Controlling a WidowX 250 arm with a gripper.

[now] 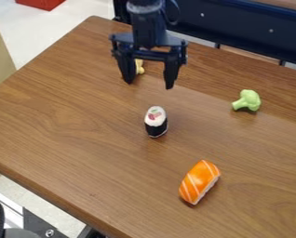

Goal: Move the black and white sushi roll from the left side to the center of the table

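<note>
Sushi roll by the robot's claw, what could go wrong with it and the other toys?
The gripper hangs open just beyond the sushi roll. If it came down crooked, one of its fingers might bump the roll and make it tip or slide.

The little yellow toy is partly hidden behind the other finger, so a sideways swing could perhaps knock it away.

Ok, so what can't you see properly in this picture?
In the camera view:
Small yellow thing: partly hidden behind one finger of the gripper, so I can't tell what it is.
Red thing: cut off by the top edge.
Black cable: cut off by the left edge.
</note>
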